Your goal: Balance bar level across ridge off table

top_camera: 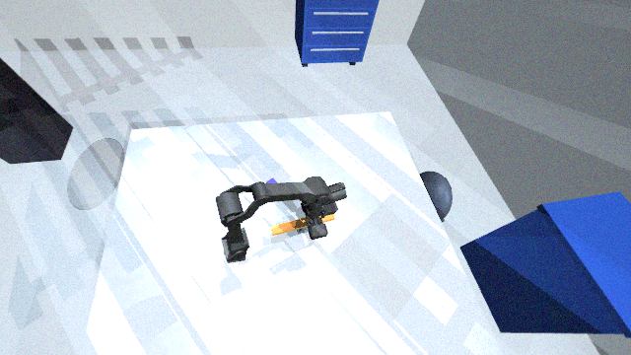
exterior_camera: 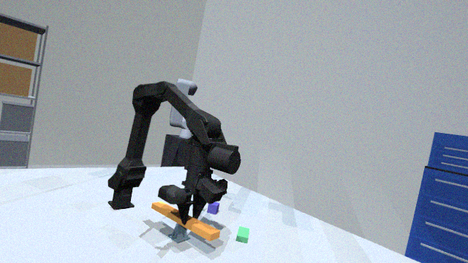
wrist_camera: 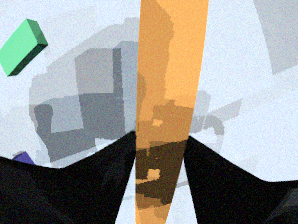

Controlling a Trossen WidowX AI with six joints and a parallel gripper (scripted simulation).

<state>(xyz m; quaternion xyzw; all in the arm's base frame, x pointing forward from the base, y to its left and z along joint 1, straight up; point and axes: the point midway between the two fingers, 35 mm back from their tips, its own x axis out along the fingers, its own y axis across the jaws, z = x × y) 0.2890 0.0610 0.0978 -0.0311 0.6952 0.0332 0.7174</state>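
Observation:
The orange bar point(top_camera: 286, 228) point(exterior_camera: 205, 230) point(wrist_camera: 171, 60) is held near its middle, with both ends off the table. My gripper point(exterior_camera: 189, 220) point(wrist_camera: 160, 139) points down and is shut on the bar, one finger on each long side. The grey-blue ridge point(exterior_camera: 178, 234) stands on the table under the bar's middle part, close below the fingers. Its top is hidden behind the bar, and whether the bar touches it is hard to tell. In the wrist view the bar and its shadows hide where the ridge's top meets it.
A green block point(exterior_camera: 243, 234) point(wrist_camera: 22, 48) lies on the table beside one end of the bar. A purple block point(top_camera: 271, 180) point(exterior_camera: 213, 208) point(wrist_camera: 23, 158) lies behind the gripper in the exterior view. The arm's base point(exterior_camera: 121, 199) stands to the left.

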